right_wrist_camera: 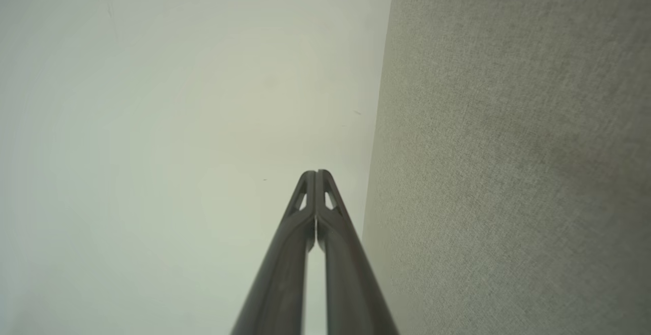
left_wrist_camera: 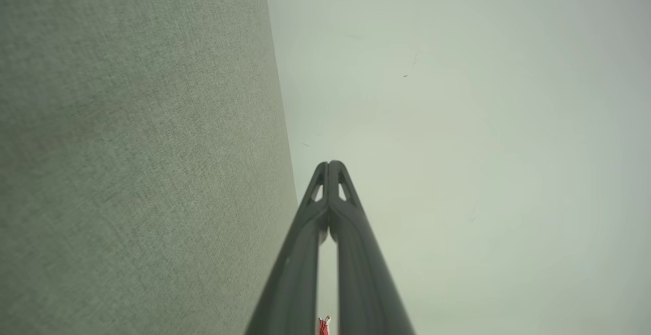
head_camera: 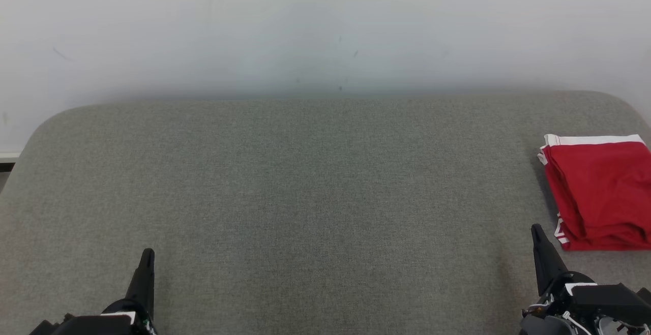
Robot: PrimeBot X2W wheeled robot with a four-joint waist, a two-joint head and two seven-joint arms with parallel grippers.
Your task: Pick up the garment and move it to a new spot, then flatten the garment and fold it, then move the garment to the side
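The garment (head_camera: 602,192) is red with a white band along its far edge. It lies folded in a compact stack at the right edge of the grey cushioned surface (head_camera: 305,198). My right gripper (head_camera: 537,231) rests at the lower right, just left of the garment's near corner and apart from it, its fingers pressed together and empty. At the lower left my left gripper (head_camera: 148,254) is shut too, with nothing in it. Both wrist views show the fingertips meeting: the left gripper (left_wrist_camera: 329,164) and the right gripper (right_wrist_camera: 316,173). A sliver of red garment (left_wrist_camera: 323,326) peeks between the left fingers' bases.
A pale wall (head_camera: 325,25) stands behind the cushion's far edge. The cushion has rounded far corners. On the left, past the cushion's edge, a strip of floor (head_camera: 5,170) shows.
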